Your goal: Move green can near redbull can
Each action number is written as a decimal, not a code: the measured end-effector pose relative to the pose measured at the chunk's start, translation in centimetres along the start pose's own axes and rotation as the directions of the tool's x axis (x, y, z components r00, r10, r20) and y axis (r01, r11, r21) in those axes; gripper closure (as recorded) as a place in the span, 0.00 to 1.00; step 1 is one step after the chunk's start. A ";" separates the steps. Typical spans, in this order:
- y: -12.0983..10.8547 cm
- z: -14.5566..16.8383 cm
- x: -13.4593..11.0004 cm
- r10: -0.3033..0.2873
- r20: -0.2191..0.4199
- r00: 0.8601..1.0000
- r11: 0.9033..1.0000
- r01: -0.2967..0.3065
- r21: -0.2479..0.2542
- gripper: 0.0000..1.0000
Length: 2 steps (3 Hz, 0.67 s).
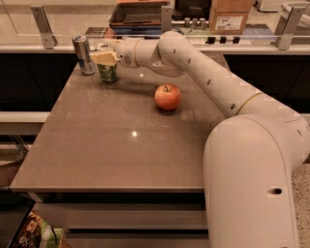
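The green can stands on the table at its far left corner, with only its lower part and a bit of its silver top showing. The redbull can, slim and silver-blue, stands upright just left of it, a small gap between them. My gripper reaches in from the right and is opening around the upper part of the green can, its pale fingers covering the can's top half. The arm stretches across the back of the table.
A red apple lies on the table right of the cans, below my forearm. A counter with a glass rail runs behind the table. A cardboard box and a dark tray sit beyond it.
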<state>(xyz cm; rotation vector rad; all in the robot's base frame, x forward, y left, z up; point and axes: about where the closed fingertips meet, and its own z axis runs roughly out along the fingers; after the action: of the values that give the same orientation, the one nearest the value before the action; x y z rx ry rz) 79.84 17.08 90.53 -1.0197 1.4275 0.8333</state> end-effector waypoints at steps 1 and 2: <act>0.2 0.3 0.0 0.001 0.000 1.000 1.000 -0.001 -0.005 0.12; 0.4 0.5 0.0 0.001 0.000 1.000 1.000 -0.001 -0.009 0.00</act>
<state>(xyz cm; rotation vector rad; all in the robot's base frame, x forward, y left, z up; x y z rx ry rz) 79.68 17.69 90.42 -1.0251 1.4254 0.8413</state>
